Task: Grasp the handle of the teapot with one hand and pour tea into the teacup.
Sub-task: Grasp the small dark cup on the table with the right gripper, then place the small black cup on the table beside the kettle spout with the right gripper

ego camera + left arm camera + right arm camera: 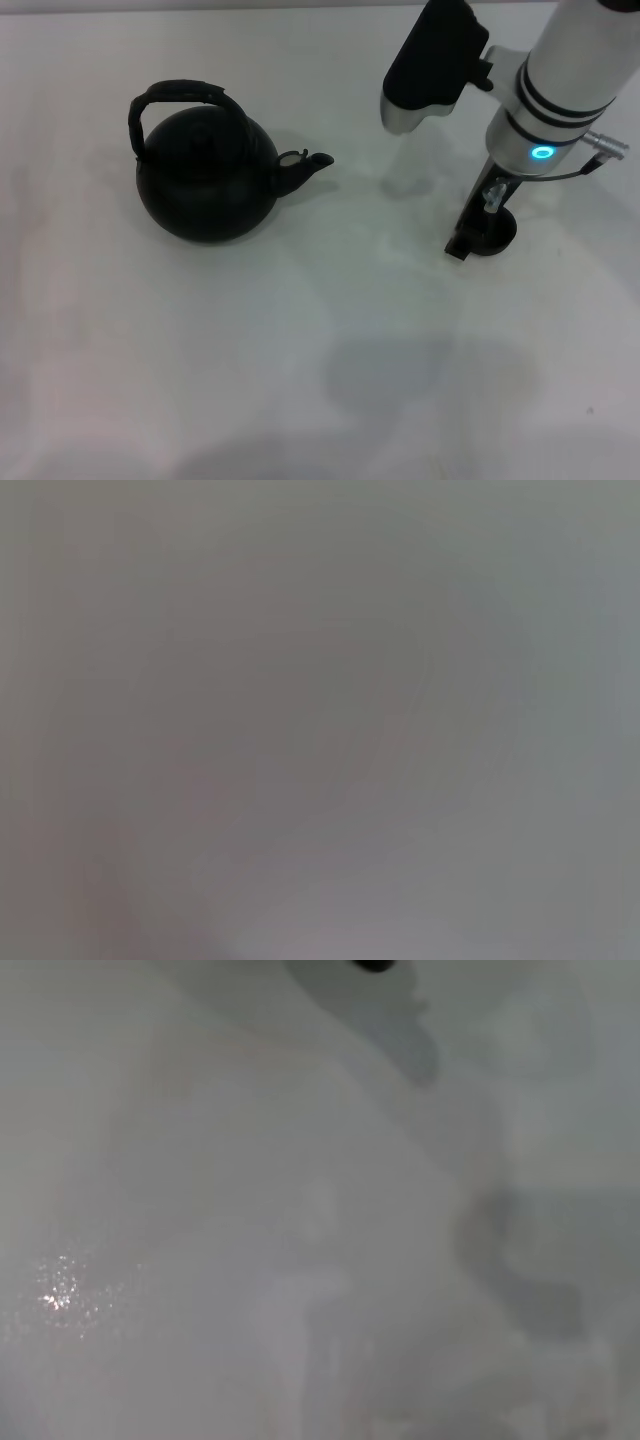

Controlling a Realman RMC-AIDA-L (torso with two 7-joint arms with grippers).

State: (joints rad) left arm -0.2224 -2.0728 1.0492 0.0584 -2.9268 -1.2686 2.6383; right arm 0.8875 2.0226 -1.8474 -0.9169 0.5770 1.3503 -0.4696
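Down at the right-centre of the head view, the right pincer (478, 232) sits low over the desk (300, 350), its dark fingers reaching to the surface. A small round dark shape lies right at the fingertips; this looks like the teacup (493, 236), mostly covered by the pincer, and only its rim edge shows. Whether the fingers are apart, together, or clamped on the cup cannot be told from this angle.

Above the pincer: white wrist section with black bands and a lit blue ring, running up to the upper right corner. A black-and-silver arm segment hangs beside it at top centre-right, its shadow on the desk below.

Well apart, in the upper left of the head view, the teapot (207, 180) stands upright on the desk. Round matte-black body, domed lid on. Short spout points toward frame right, toward the pincer, tip near frame centre. The handle (178, 98) arches over the top of the pot, thick and black, leaning slightly to the left side. Nothing touches it.

The right wrist view shows pale desk surface with glare specks at lower left, soft shadows, and a sliver of something dark at the top edge; not identifiable.

The left wrist view is a uniform grey blur. The left pincer does not show in any view.
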